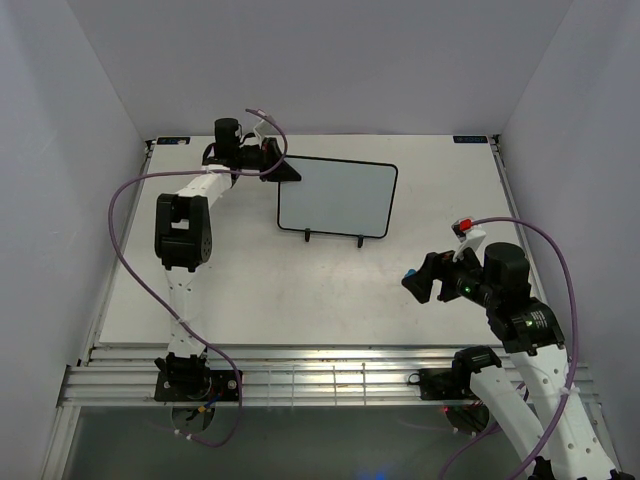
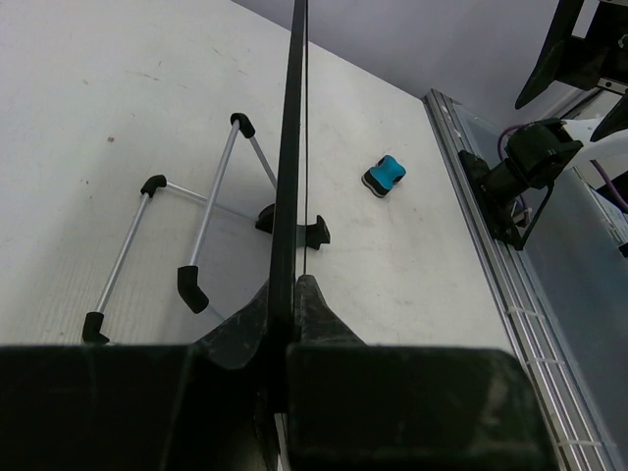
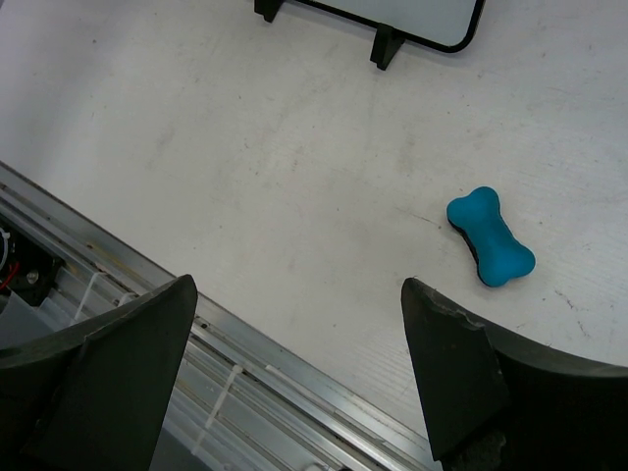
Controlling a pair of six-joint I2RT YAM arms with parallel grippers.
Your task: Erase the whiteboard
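The whiteboard [image 1: 335, 198] stands upright on its wire stand at the back middle of the table, and its face looks blank. My left gripper [image 1: 283, 170] is shut on the board's upper left edge. In the left wrist view the board [image 2: 291, 147] shows edge-on, pinched in the gripper [image 2: 293, 285]. The blue bone-shaped eraser [image 3: 491, 237] lies flat on the table, also seen in the left wrist view [image 2: 385, 175]. My right gripper [image 3: 294, 289] is open and empty, hovering near the eraser [image 1: 409, 272] at the front right [image 1: 425, 285]. The board's lower rim [image 3: 412, 15] shows far off.
The wire stand [image 2: 196, 226] has black-capped legs spread behind the board and black feet [image 1: 308, 236] in front. Aluminium rails [image 1: 320, 370] run along the table's near edge and lie under my right gripper [image 3: 245, 383]. Enclosure walls close in the left, right and back.
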